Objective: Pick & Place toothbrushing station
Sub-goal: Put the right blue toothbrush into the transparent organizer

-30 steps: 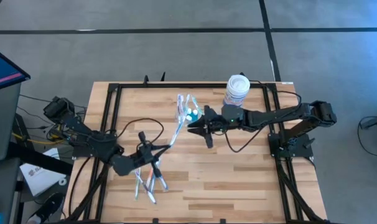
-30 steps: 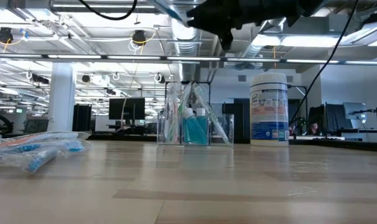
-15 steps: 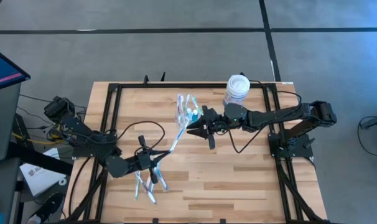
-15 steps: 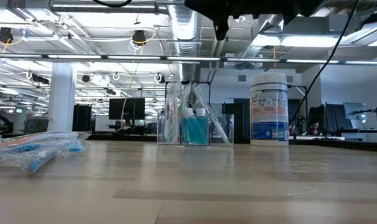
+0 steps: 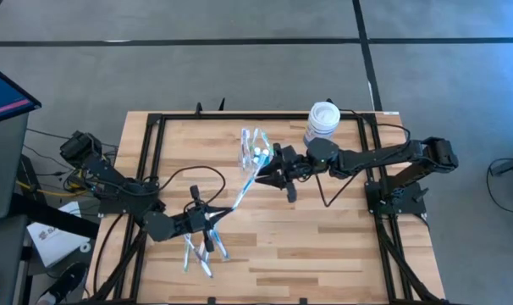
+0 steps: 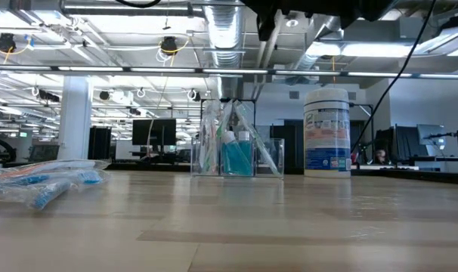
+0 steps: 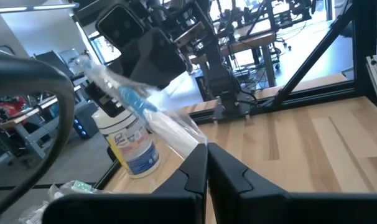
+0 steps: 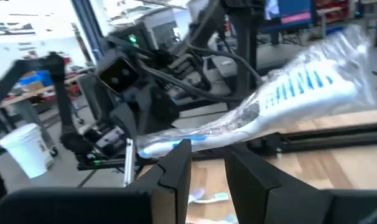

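Nearest the front edge, wrapped toothbrushes [image 5: 199, 252] lie loose. Just above them the left gripper [image 5: 212, 219] pinches one end of a wrapped toothbrush [image 5: 242, 186]; the right gripper [image 5: 263, 175] is part open near its other end. Behind stands the toothbrushing station [image 6: 236, 149] (clear, upright), beside a white jar [image 6: 327, 131] near the far edge; bare table [image 5: 341, 246] lies rightward.

Grey floor [image 5: 239, 68] — ceiling ducts [image 6: 225, 30], monitors [image 6: 153, 132] behind.
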{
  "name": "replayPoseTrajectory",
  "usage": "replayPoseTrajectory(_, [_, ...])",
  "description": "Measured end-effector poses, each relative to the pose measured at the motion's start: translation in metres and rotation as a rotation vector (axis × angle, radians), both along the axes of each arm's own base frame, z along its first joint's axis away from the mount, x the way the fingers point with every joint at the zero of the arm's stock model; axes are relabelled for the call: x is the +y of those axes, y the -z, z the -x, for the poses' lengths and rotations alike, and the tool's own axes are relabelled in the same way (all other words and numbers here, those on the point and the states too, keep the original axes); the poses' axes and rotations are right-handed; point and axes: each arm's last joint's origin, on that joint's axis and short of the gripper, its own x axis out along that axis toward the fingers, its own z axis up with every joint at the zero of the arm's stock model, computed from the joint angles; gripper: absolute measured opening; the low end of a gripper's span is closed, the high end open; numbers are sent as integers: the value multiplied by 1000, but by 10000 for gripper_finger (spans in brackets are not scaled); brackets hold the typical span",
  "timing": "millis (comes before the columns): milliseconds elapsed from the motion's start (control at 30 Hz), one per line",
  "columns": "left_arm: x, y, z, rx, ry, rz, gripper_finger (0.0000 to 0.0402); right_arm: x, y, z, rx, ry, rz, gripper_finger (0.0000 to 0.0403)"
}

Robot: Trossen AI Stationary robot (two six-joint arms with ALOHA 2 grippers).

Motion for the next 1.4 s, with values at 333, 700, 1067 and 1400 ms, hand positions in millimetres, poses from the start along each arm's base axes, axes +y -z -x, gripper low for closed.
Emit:
replayPoseTrajectory(333, [0,0,0,3,1,-3,0,-3,-1,1,-5,-76,-25,88])
replayPoseTrajectory(700, [0,1,0,6,1,-5,0,-12,-7,2,-57,-109,-32,88])
replayPoseTrajectory(1067, [-1,1,0,9,37,-2,0,-15,-8,2,-80,-56,-17,88])
replayPoseTrajectory(1400, [-1,1,0,9,40,-1,0,-17,-12,2,-121,-42,1,88])
